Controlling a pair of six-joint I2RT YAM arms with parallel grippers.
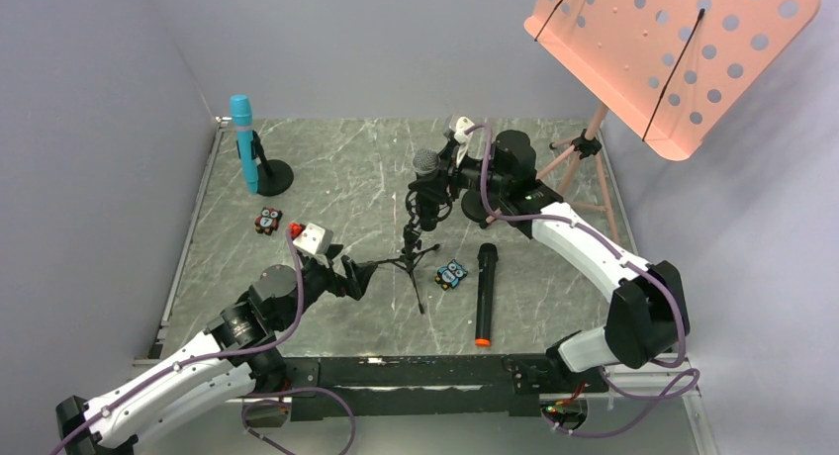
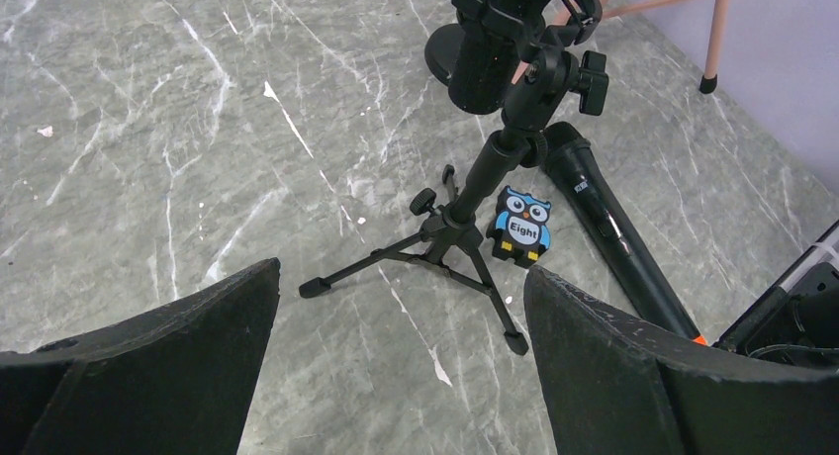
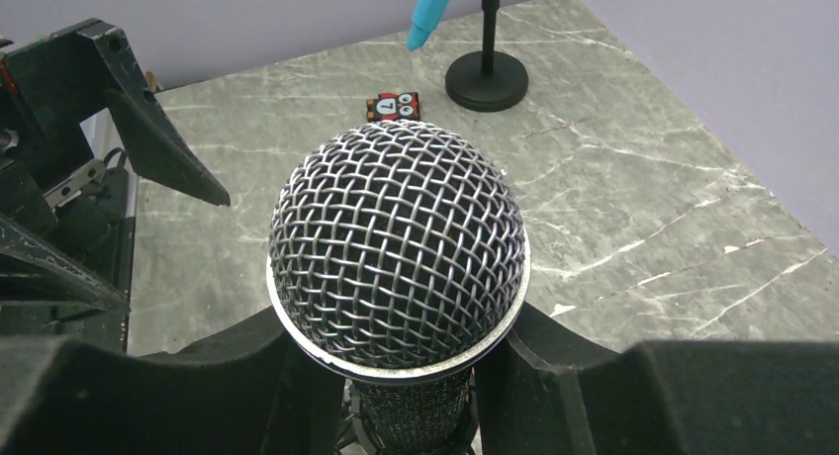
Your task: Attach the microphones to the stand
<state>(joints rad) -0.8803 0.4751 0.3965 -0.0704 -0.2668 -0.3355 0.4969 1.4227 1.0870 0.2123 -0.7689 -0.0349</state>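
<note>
Right gripper (image 1: pixel 442 178): fingers (image 3: pixel 633 396) closed on the silver-headed microphone (image 3: pixel 396 242), just under its mesh head. That microphone stands upright at the middle of the counter, on top of the tripod stand (image 1: pixel 416 252). Whether the stand's clip fully holds it cannot be told.

Left gripper (image 2: pixel 396 376): jaws wide apart, holding nothing. It is raised well over the counter between the near left corner and the tripod stand.

The black microphone (image 1: pixel 485 295) lies flat to the right of the tripod stand, clear of the legs, its orange end toward the near edge. The blue owl card (image 1: pixel 451 274) lies between a tripod leg and this microphone, just beside both.

The blue microphone (image 1: pixel 242 143) sits nearly upright in the round-base stand (image 1: pixel 274 178) near the far left corner. The red owl card (image 1: pixel 267 221) lies just in front of that base, toward the left edge.

The music stand (image 1: pixel 586 146) has its legs at the far right corner.

Open room: the stretch between the round-base stand and the tripod stand.

Count:
- Microphones: three
- Table stands: three
- Music stand: one
- Owl cards: two
</note>
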